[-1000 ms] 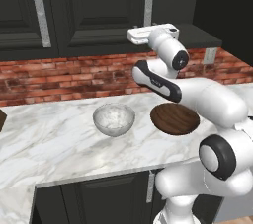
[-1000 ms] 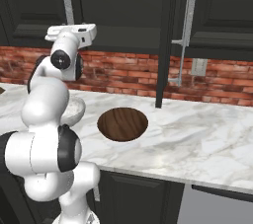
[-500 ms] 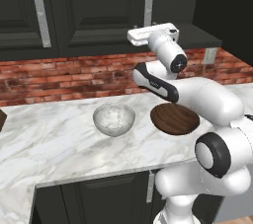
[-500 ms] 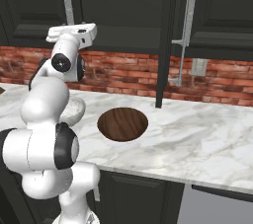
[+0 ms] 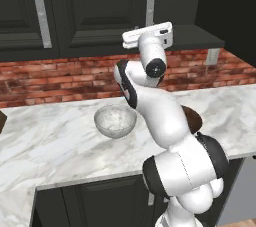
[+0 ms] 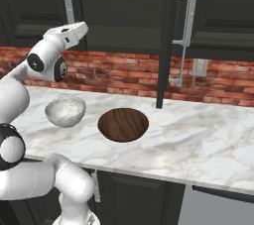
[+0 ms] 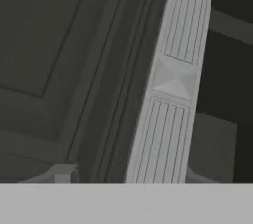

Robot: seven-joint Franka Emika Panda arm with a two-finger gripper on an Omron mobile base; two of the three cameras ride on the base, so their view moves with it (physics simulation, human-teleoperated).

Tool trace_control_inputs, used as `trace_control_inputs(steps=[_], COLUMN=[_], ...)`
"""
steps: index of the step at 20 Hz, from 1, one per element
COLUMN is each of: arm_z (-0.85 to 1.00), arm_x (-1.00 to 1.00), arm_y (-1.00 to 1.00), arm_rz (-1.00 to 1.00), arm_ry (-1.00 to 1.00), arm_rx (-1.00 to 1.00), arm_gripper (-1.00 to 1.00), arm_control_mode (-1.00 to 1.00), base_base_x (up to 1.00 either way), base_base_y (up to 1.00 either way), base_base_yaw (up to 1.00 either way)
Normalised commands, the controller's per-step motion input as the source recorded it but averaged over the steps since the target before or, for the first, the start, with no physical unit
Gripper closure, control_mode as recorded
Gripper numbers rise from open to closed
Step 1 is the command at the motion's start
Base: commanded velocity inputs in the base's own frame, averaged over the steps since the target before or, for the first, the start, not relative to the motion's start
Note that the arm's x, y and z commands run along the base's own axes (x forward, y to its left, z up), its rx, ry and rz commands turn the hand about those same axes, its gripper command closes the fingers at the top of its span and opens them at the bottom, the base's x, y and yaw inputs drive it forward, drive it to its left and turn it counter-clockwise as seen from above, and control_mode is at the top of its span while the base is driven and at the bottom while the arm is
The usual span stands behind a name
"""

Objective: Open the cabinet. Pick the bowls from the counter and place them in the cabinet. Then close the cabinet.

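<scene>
The cabinet (image 5: 100, 11) has its left door closed and its right door (image 6: 218, 16) swung open, baring a dark inner shelf (image 5: 192, 36). My gripper (image 5: 149, 32) is raised to the left door's silver bar handle (image 5: 150, 8). In the hand view the ribbed handle (image 7: 170, 104) fills the middle, and my gripper (image 7: 131, 176) stands open with a fingertip (image 7: 62, 172) off to the side of the bar. The marble bowl (image 5: 115, 120) (image 6: 65, 111) and the brown wooden bowl (image 6: 123, 124) sit on the counter (image 6: 198, 140). My arm partly hides the wooden bowl (image 5: 194, 119) in the left base view.
A red brick wall strip (image 6: 129, 73) runs behind the counter, with a wall socket (image 6: 199, 67) on it. The open door's long handle (image 6: 186, 26) juts out over the counter's right half. Another black wall cabinet with a silver handle (image 5: 41, 11) hangs to the left.
The arm's lower links have swung, now covering part of the wooden bowl in the left base view and uncovering the marble bowl in the right one. The hand stays at the handle.
</scene>
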Motion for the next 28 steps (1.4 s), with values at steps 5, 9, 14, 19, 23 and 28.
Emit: trace_control_inputs(steps=[5,9,14,19,23,28], arm_z=[-0.37,-0.33,0.05,0.17,0.03,-0.02], arm_x=[0.85,0.72,0.74,0.98,1.0,0.96], arm_y=[0.56,0.01,-0.06,-0.11,0.01,0.13], arm_rz=[-0.29,0.04,0.41,0.5,0.5,0.5], arm_ry=[0.09,0.29,0.35,0.43,0.46,0.42], arm_rx=[0.04,0.21,0.26,0.12,0.0,-0.03], arm_gripper=[1.0,1.0,1.0,1.0,1.0,1.0], arm_control_mode=[-1.0,-1.0,-1.0,-1.0,-1.0,-1.0], base_base_x=[0.0,0.0,0.0,0.0,0.0,0.0], base_base_y=[0.0,0.0,0.0,0.0,0.0,0.0], base_base_yaw=[0.0,0.0,0.0,0.0,0.0,0.0])
